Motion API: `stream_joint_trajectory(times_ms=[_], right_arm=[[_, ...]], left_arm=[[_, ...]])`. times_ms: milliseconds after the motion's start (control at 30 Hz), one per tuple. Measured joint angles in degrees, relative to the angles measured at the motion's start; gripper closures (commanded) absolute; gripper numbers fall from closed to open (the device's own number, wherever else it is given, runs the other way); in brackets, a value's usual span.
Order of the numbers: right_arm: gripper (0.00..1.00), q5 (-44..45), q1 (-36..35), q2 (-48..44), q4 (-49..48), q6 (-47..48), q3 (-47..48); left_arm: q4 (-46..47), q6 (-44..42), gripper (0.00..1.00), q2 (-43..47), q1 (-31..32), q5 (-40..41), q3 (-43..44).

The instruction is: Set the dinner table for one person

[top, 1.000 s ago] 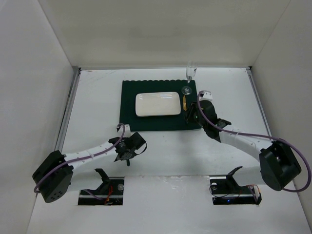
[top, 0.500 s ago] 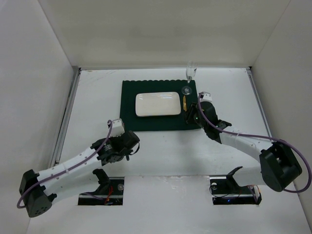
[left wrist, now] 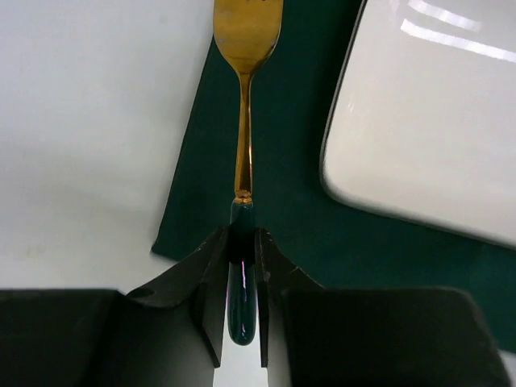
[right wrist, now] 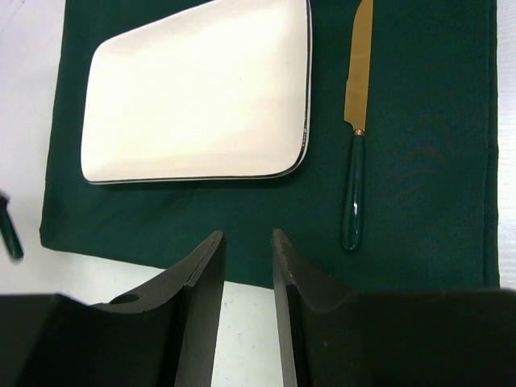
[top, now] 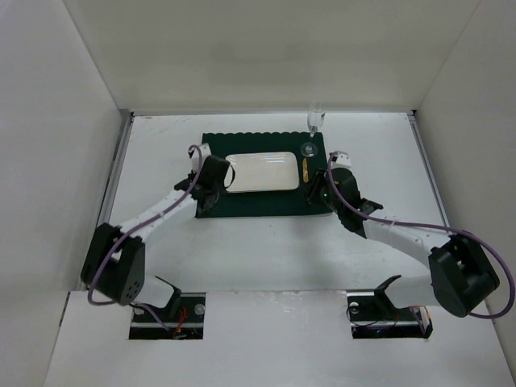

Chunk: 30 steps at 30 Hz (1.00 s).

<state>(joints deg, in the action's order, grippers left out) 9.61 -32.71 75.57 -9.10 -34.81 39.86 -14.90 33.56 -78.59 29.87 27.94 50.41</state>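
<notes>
Table first, from overhead: one big white surface is carrying the whole setting. One dark green placemat is lying toward its far middle, and one white rectangular plate is sitting at the mat's centre. One glass is standing upright at the mat's far right corner. One knife is lying on the mat just right of the plate. Two arms are reaching in. The left gripper is hanging over the mat's left strip beside the plate, and the right gripper is hovering near the knife's handle end.

Over to the left wrist: the two fingers are pinching the dark green handle of one fork. Its gold neck and head are pointing away, up the mat's left strip. The fork is running alongside the mat's left edge, with the plate apart from it on the right. The handle's end is sticking out past the mat's near edge, over bare white table. Whether the fork is touching the cloth, I cannot tell.

Now the right wrist: these two fingers are standing apart with nothing between them, over the mat's near edge. Ahead of them the plate is lying mostly in view. The knife is resting parallel to its right side, gold blade pointing away and green handle toward the camera. It is close to the plate but not touching it.
</notes>
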Motion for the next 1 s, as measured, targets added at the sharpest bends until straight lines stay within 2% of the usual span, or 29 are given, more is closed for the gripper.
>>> stream_joint_trajectory(times_ms=[167, 300, 800, 867, 1000], right_arm=[[0.64, 0.02, -0.04, 0.5, -0.44, 0.0, -0.44], [0.64, 0.0, -0.04, 1.03, -0.52, 0.0, -0.44], [0.63, 0.0, -0.04, 1.03, -0.85, 0.0, -0.46], [0.63, 0.0, -0.04, 1.03, -0.87, 0.0, -0.46], [0.58, 0.0, -0.04, 1.03, -1.11, -0.02, -0.46]], left_arm=[[4.66, -8.52, 0.95, -12.92, -1.92, -1.55, 9.11], [5.4, -12.63, 0.95, -19.56, -1.99, -1.44, 12.44], [5.86, -18.69, 0.91, -27.02, -3.34, 2.27, 14.12], [6.01, -19.26, 0.87, -27.85, -3.37, 2.58, 14.12], [6.51, -19.47, 0.71, -27.65, -3.34, 2.84, 14.12]])
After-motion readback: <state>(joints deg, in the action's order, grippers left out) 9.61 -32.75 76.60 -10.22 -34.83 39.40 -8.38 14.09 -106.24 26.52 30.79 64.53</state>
